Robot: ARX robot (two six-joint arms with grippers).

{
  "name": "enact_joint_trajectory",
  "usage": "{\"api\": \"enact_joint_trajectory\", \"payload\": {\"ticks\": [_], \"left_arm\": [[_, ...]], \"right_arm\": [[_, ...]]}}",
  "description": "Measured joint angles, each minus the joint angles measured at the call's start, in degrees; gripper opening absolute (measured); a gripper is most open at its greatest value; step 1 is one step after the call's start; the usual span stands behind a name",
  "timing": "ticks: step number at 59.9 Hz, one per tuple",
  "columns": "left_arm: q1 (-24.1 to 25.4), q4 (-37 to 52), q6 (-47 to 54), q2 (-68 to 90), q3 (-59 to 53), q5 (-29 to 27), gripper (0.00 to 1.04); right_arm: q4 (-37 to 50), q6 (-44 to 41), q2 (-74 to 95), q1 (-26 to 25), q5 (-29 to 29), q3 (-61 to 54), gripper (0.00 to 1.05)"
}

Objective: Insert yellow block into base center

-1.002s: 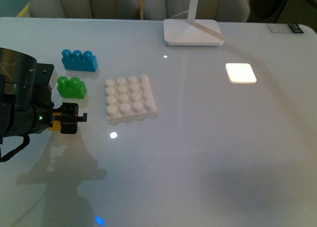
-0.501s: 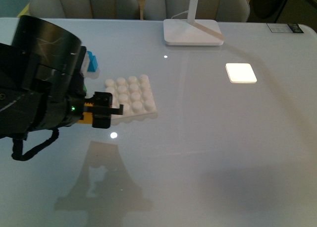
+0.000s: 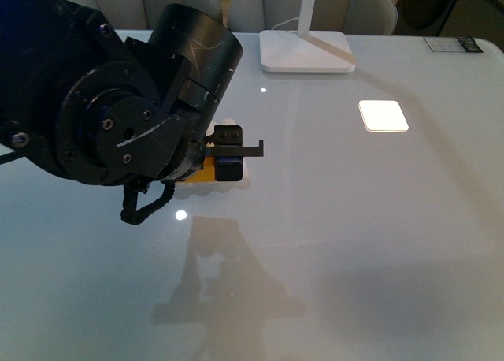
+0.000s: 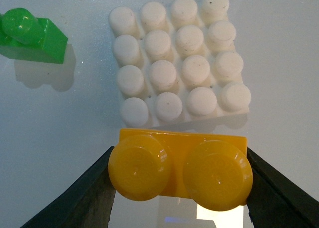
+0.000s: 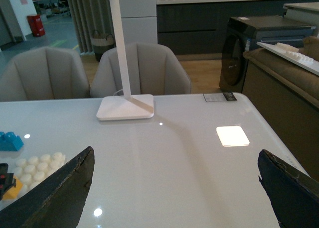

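My left gripper (image 4: pixel 179 180) is shut on the yellow block (image 4: pixel 179 171), one black finger (image 4: pixel 84 198) against each short end and its two studs facing the wrist camera. The white studded base (image 4: pixel 179 58) lies just beyond the block on the table, with a gap between them in the left wrist view. In the front view the big black left arm covers most of the base, and only a yellow sliver of the block (image 3: pixel 203 170) shows beside the gripper (image 3: pixel 230 162). My right gripper (image 5: pixel 174 188) hangs open and empty, far from the base (image 5: pixel 37 163).
A green brick (image 4: pixel 32 34) lies beside the base. A blue brick (image 5: pixel 9 141) sits behind it. The white lamp foot (image 3: pixel 307 51) stands at the table's back. A bright square patch of light (image 3: pixel 383 115) lies on the right half.
The left arm has swung right and away from the table's near edge, carrying the yellow block from beside the green brick to the base. It now hides both coloured bricks in the front view.
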Motion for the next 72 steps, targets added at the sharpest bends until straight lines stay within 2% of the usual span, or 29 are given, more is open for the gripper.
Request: {"api": "enact_joint_trajectory", "payload": {"ticks": [32,50,72], "left_arm": [[-0.9,-5.9,-7.6,7.8,14.9,-5.6,0.63],[-2.0,-6.8,-7.7,12.3,19.6,-6.5,0.63],[-1.1,-6.9,-5.7,15.2,23.0,-7.6,0.63]], "right_arm": [[0.0,0.0,0.0,0.0,0.0,0.0,0.96],[0.0,0.0,0.0,0.0,0.0,0.0,0.96],[0.0,0.0,0.0,0.0,0.0,0.0,0.96]]}}
